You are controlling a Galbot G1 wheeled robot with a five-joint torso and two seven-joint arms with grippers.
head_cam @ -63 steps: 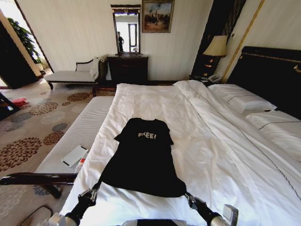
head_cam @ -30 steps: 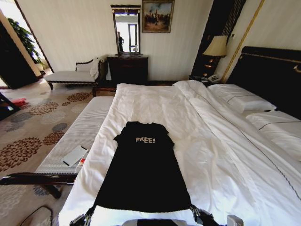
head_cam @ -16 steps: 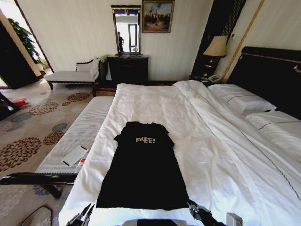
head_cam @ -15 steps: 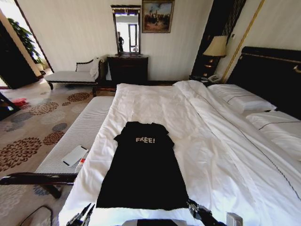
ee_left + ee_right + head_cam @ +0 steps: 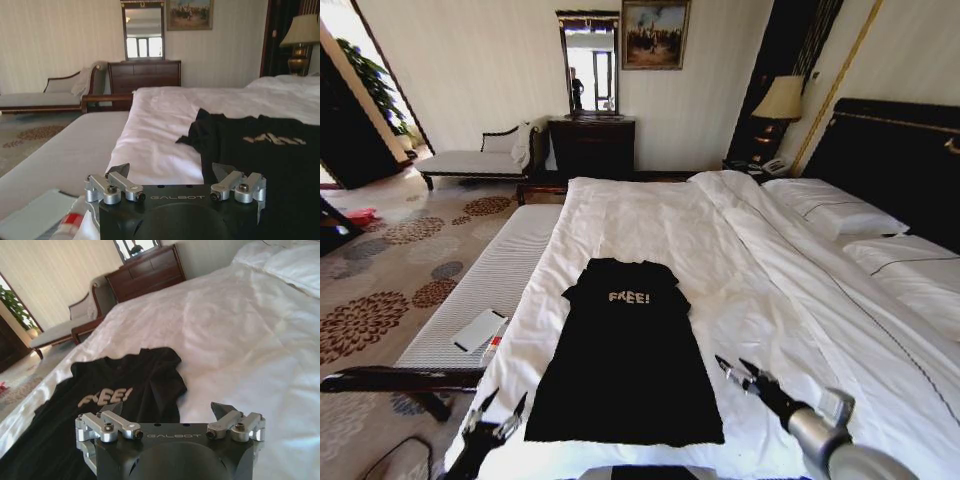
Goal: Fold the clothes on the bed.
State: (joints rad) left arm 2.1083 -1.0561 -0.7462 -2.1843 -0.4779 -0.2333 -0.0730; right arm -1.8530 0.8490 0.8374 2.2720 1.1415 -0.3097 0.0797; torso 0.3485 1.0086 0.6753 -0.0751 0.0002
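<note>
From the head view we see the black T-shirt (image 5: 625, 360) flat on the bed (image 5: 740, 260), left tool (image 5: 498, 412) and right tool (image 5: 737, 369) released beside its hem, and from each wrist we see spread fingers holding nothing.

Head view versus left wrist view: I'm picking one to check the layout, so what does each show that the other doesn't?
Head view alone: the right hand open over the duvet beside the T-shirt, the pillows and headboard. Left wrist view alone: the left hand's open fingers close up. Both: the shirt, the bed, dresser and chaise.
</note>
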